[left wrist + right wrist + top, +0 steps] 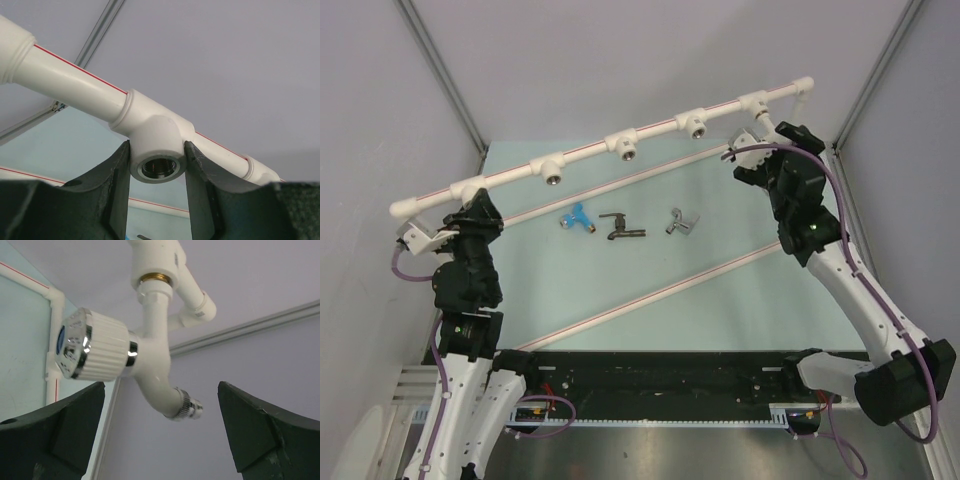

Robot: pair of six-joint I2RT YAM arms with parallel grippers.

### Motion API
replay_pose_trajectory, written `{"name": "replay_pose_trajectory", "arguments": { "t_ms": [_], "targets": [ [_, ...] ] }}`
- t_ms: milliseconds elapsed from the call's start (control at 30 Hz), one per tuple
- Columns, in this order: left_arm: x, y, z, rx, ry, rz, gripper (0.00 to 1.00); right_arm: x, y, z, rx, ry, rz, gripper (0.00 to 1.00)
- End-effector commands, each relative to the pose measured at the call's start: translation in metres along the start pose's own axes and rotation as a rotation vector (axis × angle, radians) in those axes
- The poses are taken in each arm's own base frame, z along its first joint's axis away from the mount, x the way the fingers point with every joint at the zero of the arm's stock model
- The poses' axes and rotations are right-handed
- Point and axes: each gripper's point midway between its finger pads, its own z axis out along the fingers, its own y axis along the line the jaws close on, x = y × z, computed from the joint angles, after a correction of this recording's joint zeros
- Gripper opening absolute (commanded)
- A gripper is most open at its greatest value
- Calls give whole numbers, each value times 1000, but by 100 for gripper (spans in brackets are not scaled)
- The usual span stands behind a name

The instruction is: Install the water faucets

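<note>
The white faucet hangs screwed into the rightmost tee of the white pipe, and it also shows in the top view. My right gripper is open, its fingers wide on either side of the faucet and clear of it. My left gripper is shut on the leftmost tee fitting, its fingers pressed to both sides of the empty threaded socket. The blue faucet, the dark faucet and the silver faucet lie on the table below the pipe.
Two empty tee sockets face the table between the grippers, and a third sits beside the left gripper. Two thin white rods lie slantwise on the pale green table. Grey walls stand close behind the pipe.
</note>
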Motion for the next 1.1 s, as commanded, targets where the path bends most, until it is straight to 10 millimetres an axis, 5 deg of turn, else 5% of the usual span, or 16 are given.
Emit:
{"name": "replay_pose_trajectory", "arguments": {
  "t_ms": [0, 300, 533, 633, 967, 1067],
  "targets": [
    [23, -7, -7, 65, 94, 39, 0, -6, -4, 16, 34, -28, -7, 100],
    [24, -6, -6, 64, 96, 40, 0, -18, 7, 34, -26, -166, 249, 80],
    [24, -6, -6, 63, 97, 42, 0, -28, 4, 36, -92, -282, 568, 35],
    [25, -6, -6, 65, 98, 43, 0, -37, 4, 32, -155, -342, 744, 25],
    [25, -7, -6, 67, 100, 41, 0, -40, -5, 30, -301, -417, 1139, 4],
    [25, -7, -6, 67, 100, 40, 0, -23, -12, 34, -327, -370, 1386, 2]
  ]
}}
